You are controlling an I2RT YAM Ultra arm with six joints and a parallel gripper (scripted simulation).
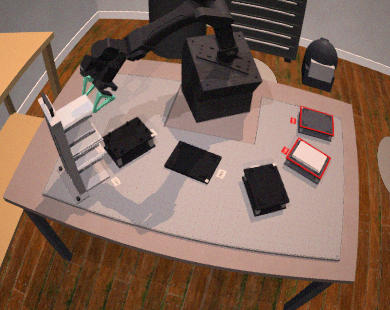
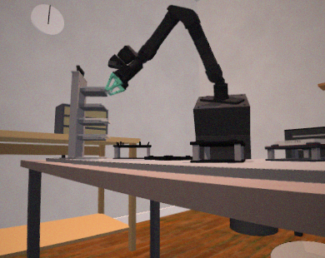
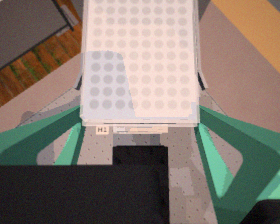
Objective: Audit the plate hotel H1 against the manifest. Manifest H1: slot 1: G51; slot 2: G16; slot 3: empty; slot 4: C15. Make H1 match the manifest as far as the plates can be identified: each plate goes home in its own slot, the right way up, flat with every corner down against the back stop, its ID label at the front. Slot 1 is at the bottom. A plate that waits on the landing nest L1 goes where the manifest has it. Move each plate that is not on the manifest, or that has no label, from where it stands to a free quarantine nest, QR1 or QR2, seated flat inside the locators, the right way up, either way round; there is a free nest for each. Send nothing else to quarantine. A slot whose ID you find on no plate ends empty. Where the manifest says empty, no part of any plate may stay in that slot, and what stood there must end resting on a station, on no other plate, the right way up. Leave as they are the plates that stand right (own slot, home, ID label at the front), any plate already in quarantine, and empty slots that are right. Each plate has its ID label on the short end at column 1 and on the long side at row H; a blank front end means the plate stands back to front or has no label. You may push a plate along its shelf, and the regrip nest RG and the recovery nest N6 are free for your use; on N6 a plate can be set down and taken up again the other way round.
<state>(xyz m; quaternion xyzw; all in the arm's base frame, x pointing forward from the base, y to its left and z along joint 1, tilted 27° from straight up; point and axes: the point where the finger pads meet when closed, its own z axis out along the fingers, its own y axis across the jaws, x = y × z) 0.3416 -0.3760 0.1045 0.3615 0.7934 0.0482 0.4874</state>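
The hotel H1 [image 1: 66, 150] [image 2: 77, 115] stands at the left of the table. A pale, many-welled plate [image 1: 76, 109] [image 3: 142, 60] lies on its top shelf, slot 4; its label cannot be read from here. My gripper [image 1: 89, 102] [image 2: 109, 91] [image 3: 139, 111] has its green fingertips against both long sides of this plate near its front end and is shut on it. The plate looks level. Thin clear shapes show on lower shelves [image 1: 91, 150] [image 2: 94, 121]; which are plates, and their IDs, cannot be told. The wrist view hides the lower slots.
A raised black nest [image 1: 129, 140] is beside the hotel, a low black nest [image 1: 193, 161] at the table's middle, another raised nest [image 1: 265, 189] front right. Of two red-rimmed nests at right, the rear one [image 1: 316, 121] holds no plate; the nearer carries a white plate [image 1: 309, 156].
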